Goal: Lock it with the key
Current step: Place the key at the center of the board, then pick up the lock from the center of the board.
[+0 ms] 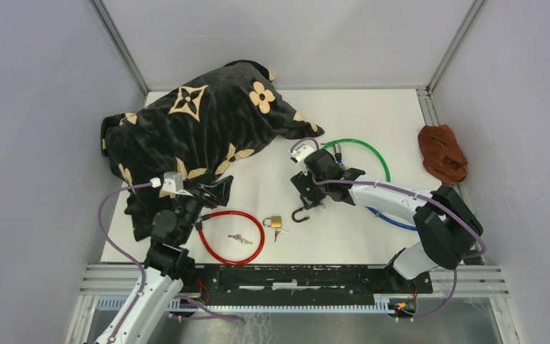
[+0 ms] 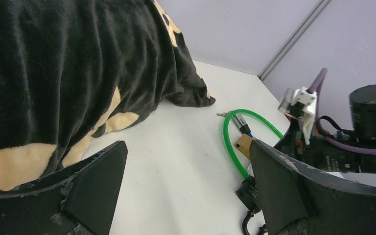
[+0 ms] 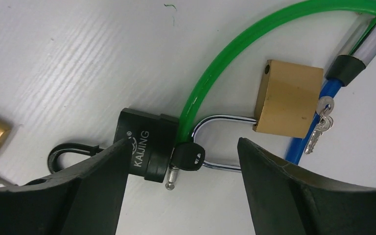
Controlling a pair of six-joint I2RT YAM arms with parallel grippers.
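A black KAIJING lock [image 3: 146, 145] lies on the white table on the end of a green cable [image 3: 210, 83]. A black-headed key [image 3: 188, 157] sits in its side, with a metal pin beside it. My right gripper [image 3: 183, 147] is open just above, its fingers on either side of the lock and key without touching. It also shows in the top view [image 1: 306, 188]. A brass padlock [image 3: 288, 98] with an open silver shackle lies just past it, with small keys [image 3: 319, 128]. My left gripper [image 1: 211, 192] is open and empty at the blanket's edge; its own view [image 2: 186, 147] shows the green cable [image 2: 227, 139].
A black blanket with beige flowers [image 1: 200, 129] covers the back left. A red cable lock [image 1: 233, 236], loose keys [image 1: 240, 239] and a small brass padlock [image 1: 275, 221] lie at the front. A blue cable [image 1: 394, 222] and a brown cloth [image 1: 442, 152] are at the right.
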